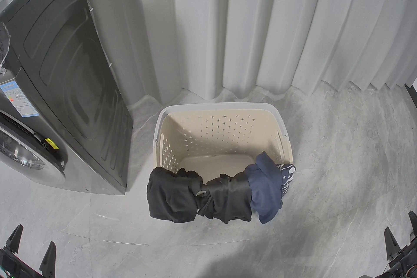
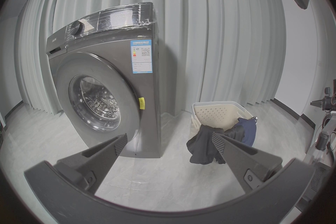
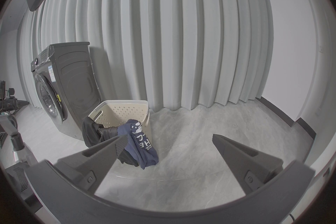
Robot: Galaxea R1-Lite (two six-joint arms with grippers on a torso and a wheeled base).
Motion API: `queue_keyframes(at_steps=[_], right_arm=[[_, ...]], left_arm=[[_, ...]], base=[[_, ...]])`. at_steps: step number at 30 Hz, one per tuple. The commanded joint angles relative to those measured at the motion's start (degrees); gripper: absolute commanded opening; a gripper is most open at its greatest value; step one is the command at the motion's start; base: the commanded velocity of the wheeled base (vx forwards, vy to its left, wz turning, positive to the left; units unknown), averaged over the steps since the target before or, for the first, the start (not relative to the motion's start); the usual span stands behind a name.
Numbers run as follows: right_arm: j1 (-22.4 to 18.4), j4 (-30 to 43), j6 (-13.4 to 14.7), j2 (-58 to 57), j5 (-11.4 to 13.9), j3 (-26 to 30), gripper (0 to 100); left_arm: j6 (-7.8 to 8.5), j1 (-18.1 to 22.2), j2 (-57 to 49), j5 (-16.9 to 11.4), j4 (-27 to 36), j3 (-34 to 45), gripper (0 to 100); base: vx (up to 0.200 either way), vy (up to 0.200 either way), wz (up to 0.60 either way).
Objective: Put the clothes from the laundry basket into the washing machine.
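A cream laundry basket with a grey rim is seen standing on the pale stone floor at the centre of the head view, in front of a white pleated curtain. The clothes are draped over the basket's near rim. A black garment is hung over the left and middle of that rim. A navy garment with white print is hung at its right end, touching the black one. Both are spilled partly outside the basket.

The dark grey washing machine is set at the left of the frame, near the basket's left side. Its round glass door is seen shut in the left wrist view.

The left gripper is held at the lower left corner, its fingers spread wide and unloaded. The right gripper is held at the lower right corner, its fingers likewise spread and unloaded. The clothes are found higher in the frame, between the two grippers and well apart from both pairs of fingers.
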Motion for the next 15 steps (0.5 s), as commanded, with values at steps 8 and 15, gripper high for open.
queue_keyframes(at_steps=[8,15], right_arm=[[0.03,0.01,0.02,-0.25,0.04,1.01,100],[0.03,0.01,0.02,-0.25,0.04,1.01,100]], left_arm=[[-0.02,0.01,-0.77,0.0,-0.04,1.01,100],[-0.02,0.01,-0.68,0.0,-0.04,1.01,100]], base=[[0.0,0.2,0.0],[0.0,0.2,0.0]])
